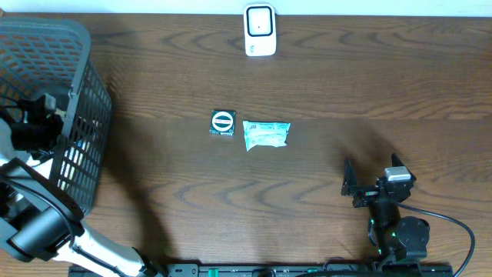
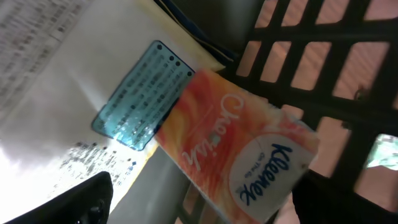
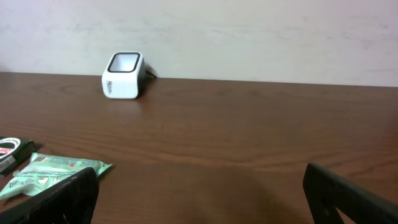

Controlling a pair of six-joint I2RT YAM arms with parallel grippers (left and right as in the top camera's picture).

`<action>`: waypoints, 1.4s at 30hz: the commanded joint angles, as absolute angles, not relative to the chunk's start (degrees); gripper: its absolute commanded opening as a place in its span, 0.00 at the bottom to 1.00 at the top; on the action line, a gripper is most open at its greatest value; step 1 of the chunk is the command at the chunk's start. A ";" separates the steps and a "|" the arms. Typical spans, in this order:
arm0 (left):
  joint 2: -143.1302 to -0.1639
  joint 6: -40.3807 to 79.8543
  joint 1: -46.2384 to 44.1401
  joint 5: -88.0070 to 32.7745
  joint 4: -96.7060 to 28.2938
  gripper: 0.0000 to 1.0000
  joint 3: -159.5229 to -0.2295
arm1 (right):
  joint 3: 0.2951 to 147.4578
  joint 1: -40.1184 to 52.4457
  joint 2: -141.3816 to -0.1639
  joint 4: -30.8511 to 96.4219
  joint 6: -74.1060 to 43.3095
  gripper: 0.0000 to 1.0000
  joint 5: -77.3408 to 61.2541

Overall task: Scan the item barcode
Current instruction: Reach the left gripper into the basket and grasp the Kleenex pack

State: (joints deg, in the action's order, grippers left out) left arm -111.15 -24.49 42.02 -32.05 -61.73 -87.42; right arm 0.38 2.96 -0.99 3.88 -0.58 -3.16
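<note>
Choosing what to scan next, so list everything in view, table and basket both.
scanner: 1, white, table's far edge, centre
dark packet: 1, dark green with a round white label, mid-table
pale packet: 1, light green, beside the dark packet
basket: 1, grey, left end
Kleenex pack: 1, orange, inside the basket
printed packets: count unclear, white, under the Kleenex pack
table: 1, brown wood
left gripper: black, open, astride the Kleenex pack
right gripper: black, open, empty
</note>
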 commanded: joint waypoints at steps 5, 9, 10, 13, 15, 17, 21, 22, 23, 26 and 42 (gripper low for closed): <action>-112.01 -25.85 40.69 -31.68 -59.99 0.74 -85.82 | 0.32 3.42 -0.75 4.10 -0.34 0.99 -3.38; -111.98 -25.15 40.80 -31.20 -59.42 0.49 -85.82 | 0.32 3.42 -0.75 4.10 -0.34 0.99 -3.38; -111.98 -24.82 40.80 -31.03 -59.37 0.47 -85.89 | 0.32 3.42 -0.75 4.10 -0.34 0.99 -3.38; -111.92 -23.53 40.80 -30.96 -59.42 0.35 -86.21 | 0.32 3.42 -0.75 4.10 -0.36 0.99 -3.38; -111.74 -22.13 40.80 -30.96 -59.44 0.20 -86.87 | 0.32 3.42 -0.75 4.10 -0.34 0.99 -3.36; -111.35 -20.36 40.80 -31.00 -59.44 0.10 -87.77 | 0.32 3.42 -0.75 4.10 -0.36 0.99 -3.38; -108.42 -17.54 40.80 -31.03 -59.22 0.07 -89.62 | 0.32 3.42 -0.75 4.10 -0.34 0.99 -3.38; -107.50 -16.97 40.80 -31.03 -59.18 0.07 -90.02 | 0.32 3.42 -0.75 4.10 -0.36 0.99 -3.38; -106.52 -16.36 40.80 -31.03 -59.00 0.07 -90.37 | 0.32 3.42 -0.75 4.10 -0.34 0.99 -3.38; -102.52 -13.67 40.80 -31.03 -57.84 0.07 -91.26 | 0.32 3.42 -0.75 4.10 -0.36 0.99 -3.38; -73.49 0.03 35.51 -31.07 -45.50 0.07 -91.37 | 0.32 3.42 -0.75 4.10 -0.34 0.99 -3.38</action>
